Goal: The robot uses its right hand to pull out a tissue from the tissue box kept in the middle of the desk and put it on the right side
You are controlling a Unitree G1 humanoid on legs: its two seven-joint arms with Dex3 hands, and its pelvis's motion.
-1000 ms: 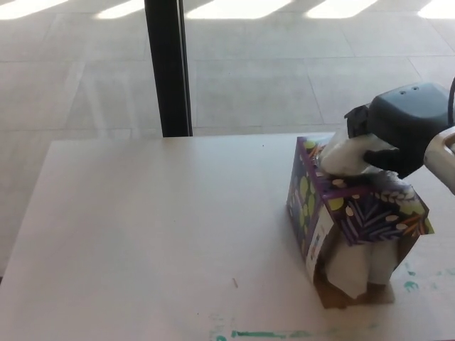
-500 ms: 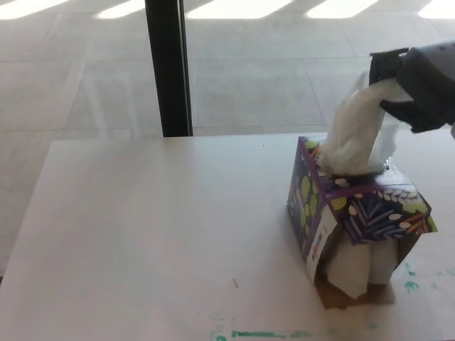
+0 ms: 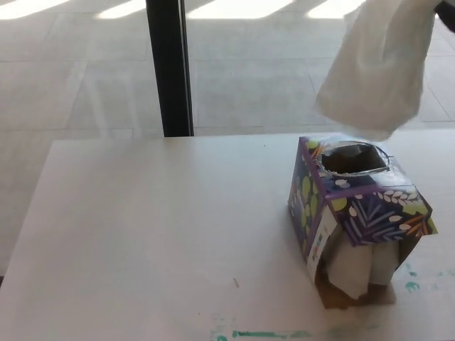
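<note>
While the tissue (image 3: pixel 380 67) hangs in the air at one o'clock, clear of the tissue box (image 3: pixel 355 213) beneath it, only a dark sliver of the right hand (image 3: pixel 448 13) shows at the top right corner, so its fingers cannot be judged. The box stands on the desk (image 3: pixel 156 234) at four o'clock.

Tissue (image 3: pixel 377 67) hangs above the tissue box (image 3: pixel 355 213) (right side of desk (image 3: pixel 142 234)).

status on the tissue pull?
Tissue clear of the tissue box, hanging in the air above it. Right hand barely visible at the top right corner; left hand not in view. Desk right of the box unobstructed.
</note>
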